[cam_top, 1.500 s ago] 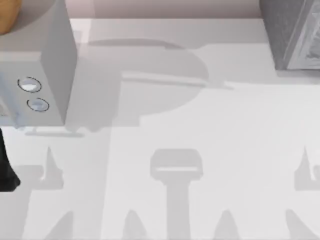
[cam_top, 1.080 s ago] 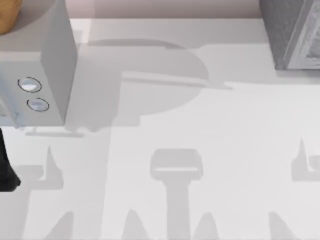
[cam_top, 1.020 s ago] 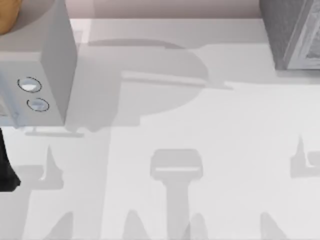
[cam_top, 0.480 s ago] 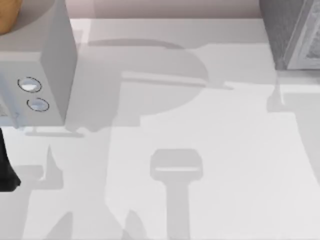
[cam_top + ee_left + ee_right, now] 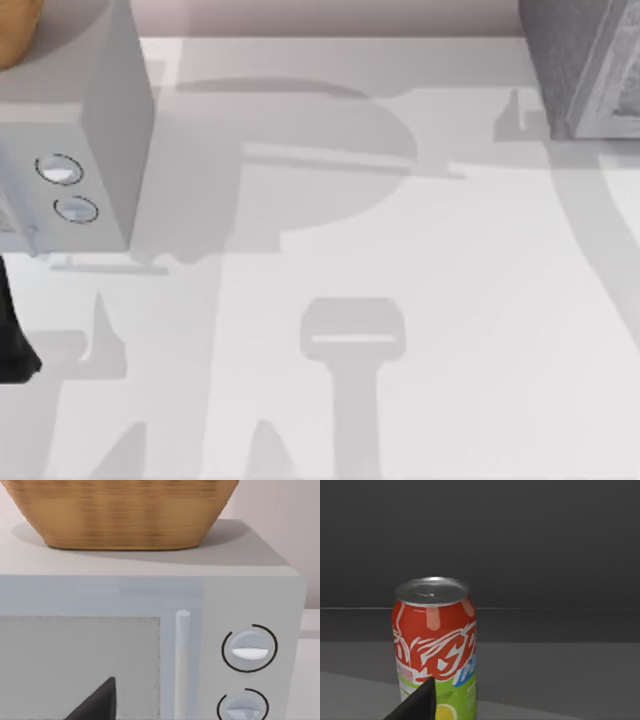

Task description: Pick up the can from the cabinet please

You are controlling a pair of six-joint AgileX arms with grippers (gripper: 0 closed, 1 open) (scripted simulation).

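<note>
Standing upright in dark cabinet (image 5: 545,540) — can (image 5: 436,640), room all round; jaws' state unclear.

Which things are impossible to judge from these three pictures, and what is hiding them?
- Can, right wrist view: its base is cut off by the picture edge and covered by a dark claw finger.
- Right claw opening: one fingertip shows, the rest lies outside the picture.
- Microwave, left wrist view: its lower door is cut off by the edge.
- Basket: its rim and contents are cut off.
</note>
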